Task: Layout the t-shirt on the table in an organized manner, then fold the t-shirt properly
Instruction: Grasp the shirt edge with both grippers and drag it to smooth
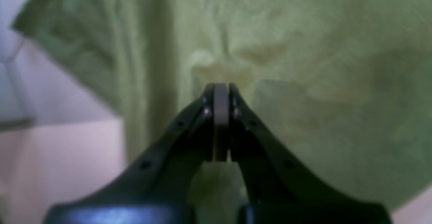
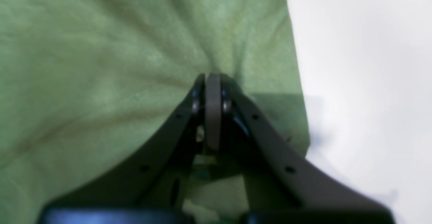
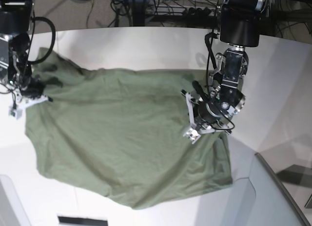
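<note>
olive cloth, the shirt [image 3: 122,143] lies spread and rumpled across the surface [image 3: 146,48]. left tool [image 3: 191,130] and right tool [image 3: 22,105] each pinch a fold of it. soft, light, floppy; best held by hem or shoulders.

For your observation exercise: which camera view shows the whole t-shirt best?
The base view: the t-shirt lies spread across the table, most of its edges visible. Each wrist view shows only part of it, blurred green cloth bunched at a shut pincer, left and right.
</note>
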Available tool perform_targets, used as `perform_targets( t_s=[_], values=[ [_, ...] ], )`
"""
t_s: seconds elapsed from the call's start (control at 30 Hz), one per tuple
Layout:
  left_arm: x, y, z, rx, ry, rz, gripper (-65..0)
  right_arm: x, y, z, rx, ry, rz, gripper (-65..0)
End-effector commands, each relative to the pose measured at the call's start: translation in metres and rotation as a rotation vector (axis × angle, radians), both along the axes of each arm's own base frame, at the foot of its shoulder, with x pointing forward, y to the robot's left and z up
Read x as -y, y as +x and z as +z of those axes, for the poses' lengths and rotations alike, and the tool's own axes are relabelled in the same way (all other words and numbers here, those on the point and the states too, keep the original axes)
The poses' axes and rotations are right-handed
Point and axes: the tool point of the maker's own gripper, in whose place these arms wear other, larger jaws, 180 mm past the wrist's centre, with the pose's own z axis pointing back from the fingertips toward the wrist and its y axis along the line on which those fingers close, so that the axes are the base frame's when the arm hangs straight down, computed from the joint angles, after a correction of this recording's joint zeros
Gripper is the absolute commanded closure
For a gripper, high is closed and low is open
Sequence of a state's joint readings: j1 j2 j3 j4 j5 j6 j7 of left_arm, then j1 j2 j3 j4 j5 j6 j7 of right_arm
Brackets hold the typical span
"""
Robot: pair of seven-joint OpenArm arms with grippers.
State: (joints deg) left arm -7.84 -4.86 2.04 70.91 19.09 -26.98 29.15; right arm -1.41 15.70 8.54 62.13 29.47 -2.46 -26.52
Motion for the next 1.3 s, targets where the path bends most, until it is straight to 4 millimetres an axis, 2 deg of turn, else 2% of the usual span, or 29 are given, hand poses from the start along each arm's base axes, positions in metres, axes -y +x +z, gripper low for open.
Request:
perform_targets(
  t_s=[0.0,0.07,0.13,0.27,0.4,0.5,0.57,0.67,0.77,0.83,0.9,0.97,1.03,1.1,1.17,1.27],
  values=[
    [0.0,0.016,0.008,0.041,-0.016,0.005,0.0,0.004,-0.03,-0.01,-0.106,0.0,-0.011,0.0],
    [0.001,0.017,-0.004,0.016,-0.044,0.007,0.0,0.001,-0.04,-0.003,-0.099,-0.002,0.001,0.0],
    [-0.001,0.02,-0.013,0.014,-0.06,0.026,0.0,-0.011,-0.052,-0.002,-0.104,0.013,0.011,0.0],
    [0.002,0.034,-0.015,0.057,-0.1,0.039,0.0,-0.01,-0.068,0.002,-0.115,-0.011,-0.045,0.0],
    [0.015,0.051,-0.002,0.09,-0.133,0.036,0.0,-0.002,-0.064,0.012,-0.093,-0.038,-0.07,0.0],
    [0.02,0.066,0.031,0.187,-0.136,0.019,0.0,0.002,-0.044,0.036,-0.019,-0.066,-0.045,0.0],
    [0.014,0.06,0.041,0.201,-0.103,0.021,0.0,0.0,-0.03,0.057,0.044,-0.081,-0.024,0.0],
    [-0.007,0.047,0.065,0.231,-0.015,0.033,0.0,-0.002,-0.013,0.083,0.118,-0.099,0.005,0.0],
    [-0.02,0.014,0.077,0.246,0.042,0.032,0.0,-0.009,-0.002,0.093,0.153,-0.097,0.025,0.0],
    [-0.019,-0.017,0.07,0.219,0.03,0.03,0.0,-0.02,-0.001,0.089,0.146,-0.084,0.052,0.0],
    [-0.012,-0.044,0.059,0.175,-0.027,0.031,0.0,-0.045,-0.001,0.082,0.132,-0.064,0.131,0.0],
    [-0.004,-0.062,0.048,0.129,-0.106,0.05,0.0,-0.067,-0.004,0.075,0.117,-0.044,0.196,0.0],
    [-0.003,-0.069,0.04,0.094,-0.167,0.074,0.0,-0.092,-0.008,0.067,0.098,-0.022,0.26,0.0],
    [-0.004,-0.07,0.031,0.079,-0.207,0.093,0.0,-0.105,-0.015,0.054,0.061,-0.009,0.298,0.0],
    [-0.014,-0.067,0.027,0.106,-0.234,0.123,0.0,-0.108,-0.02,0.041,0.02,-0.002,0.304,0.0],
    [-0.032,-0.062,0.023,0.138,-0.239,0.182,0.0,-0.099,-0.033,0.019,-0.052,-0.003,0.284,0.0]
  ],
)
